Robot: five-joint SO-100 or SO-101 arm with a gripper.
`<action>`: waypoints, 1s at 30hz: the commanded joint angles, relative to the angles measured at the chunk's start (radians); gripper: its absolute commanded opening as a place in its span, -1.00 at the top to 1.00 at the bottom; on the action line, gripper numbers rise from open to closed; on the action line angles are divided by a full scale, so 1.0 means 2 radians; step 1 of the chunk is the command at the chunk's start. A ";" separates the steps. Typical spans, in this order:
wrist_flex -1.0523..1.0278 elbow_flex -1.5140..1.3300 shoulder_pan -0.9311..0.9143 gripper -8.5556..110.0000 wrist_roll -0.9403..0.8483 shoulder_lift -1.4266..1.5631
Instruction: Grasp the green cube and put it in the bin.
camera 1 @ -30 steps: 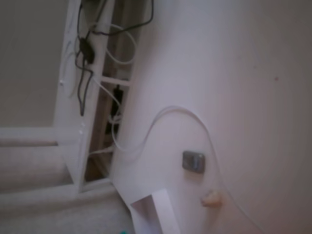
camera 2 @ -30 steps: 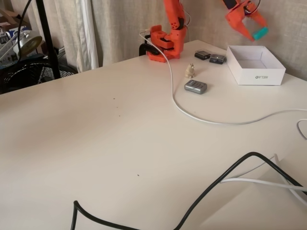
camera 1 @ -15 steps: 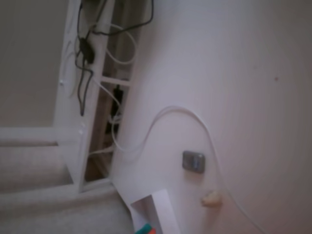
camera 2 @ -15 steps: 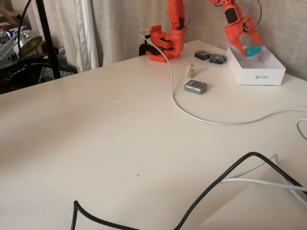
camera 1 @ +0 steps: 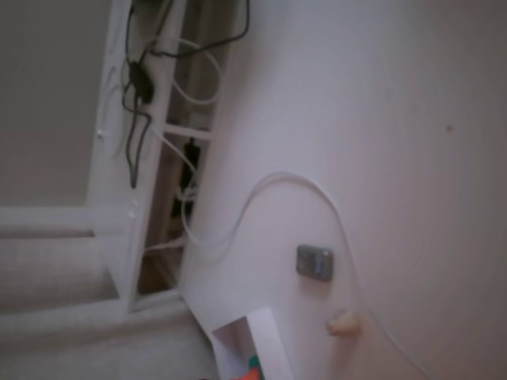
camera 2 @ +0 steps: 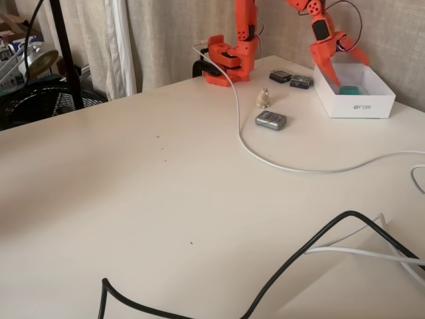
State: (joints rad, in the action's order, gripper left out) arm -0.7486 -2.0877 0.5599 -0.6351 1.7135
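Observation:
The green cube [camera 2: 350, 90] lies on the floor of the white bin [camera 2: 358, 105] at the table's far right in a fixed view. My orange gripper [camera 2: 346, 70] hangs just above the bin's back left part, open, its jaws spread over the cube and apart from it. In the blurred fixed view the bin [camera 1: 265, 340] shows at the bottom edge, with a speck of the green cube [camera 1: 253, 362] and a bit of orange beside it.
A grey square piece [camera 2: 271, 119] and a small beige lump [camera 2: 263, 98] lie left of the bin. Two small dark devices [camera 2: 291, 78] sit just left of it. A white cable [camera 2: 279, 165] and a black cable [camera 2: 292, 259] cross the table. The arm's base [camera 2: 229, 63] stands at the back.
The gripper came down from above into the bin with the cube and opened. The cube now rests on the bin floor, free of the fingers.

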 commanded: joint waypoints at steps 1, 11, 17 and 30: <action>0.008 0.003 -0.002 0.27 -0.002 0.007; 0.186 0.002 -0.060 0.39 0.001 0.097; 0.228 0.000 -0.106 0.52 0.007 0.180; -0.039 -0.248 -0.154 0.47 0.044 0.568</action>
State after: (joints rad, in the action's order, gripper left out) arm -0.7348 -2.4866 0.2592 -0.5660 2.6691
